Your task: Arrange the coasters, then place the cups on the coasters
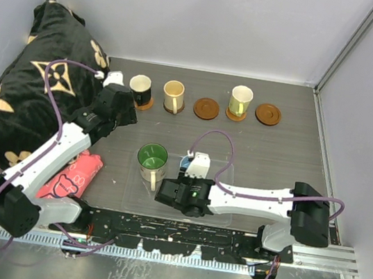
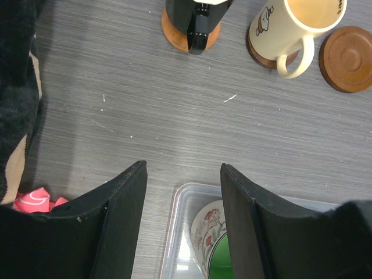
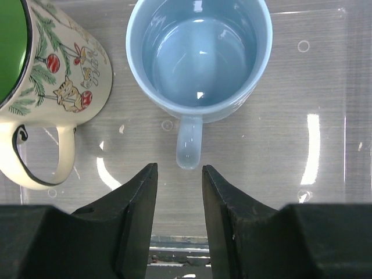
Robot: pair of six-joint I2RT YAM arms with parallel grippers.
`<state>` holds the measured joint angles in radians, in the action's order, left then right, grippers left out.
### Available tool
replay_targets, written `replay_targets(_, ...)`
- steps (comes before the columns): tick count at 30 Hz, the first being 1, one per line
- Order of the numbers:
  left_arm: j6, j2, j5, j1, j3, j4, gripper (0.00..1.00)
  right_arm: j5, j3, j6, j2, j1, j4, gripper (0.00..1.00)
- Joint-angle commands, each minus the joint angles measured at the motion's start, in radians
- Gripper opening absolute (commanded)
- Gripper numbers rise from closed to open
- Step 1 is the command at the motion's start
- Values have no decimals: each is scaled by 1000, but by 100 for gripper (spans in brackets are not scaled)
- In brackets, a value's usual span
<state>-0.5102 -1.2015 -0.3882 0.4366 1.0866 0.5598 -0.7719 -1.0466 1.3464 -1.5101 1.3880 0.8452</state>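
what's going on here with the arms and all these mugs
A row of coasters at the back of the table is being filled. The black cup, cream cup and yellow-tan cup each sit on one; two are bare. The right pincer is open, lined up with the handle of the light blue mug in the clear tray, not gripping it yet. The green-inside mug stands beside it. The left pincer hangs open and empty near the black cup.
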Motion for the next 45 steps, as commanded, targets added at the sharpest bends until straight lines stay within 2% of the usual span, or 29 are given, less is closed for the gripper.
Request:
replay_targets(1, -9, 34, 6, 7, -11, -10, 55, -85, 0, 47, -19, -3, -8, 42)
replay_targets(11, 2, 27, -5, 17, -4, -7, 55, -53, 61, -29, -24, -70, -112, 42)
replay_targets(21, 7, 7, -8, 19, 2, -10, 55, -26, 52, -114, -68, -123, -185, 40)
replay_targets(36, 7, 8, -14, 20, -4, -14, 56, -3, 55, -140, -91, -149, -210, 34)
replay_targets(44, 8, 17, -18, 20, -8, -13, 56, 8, 47, -165, -97, -164, -215, 20)
replay_targets(45, 9, 18, -18, 21, -8, -13, 56, 10, 47, -165, -96, -164, -215, 14)
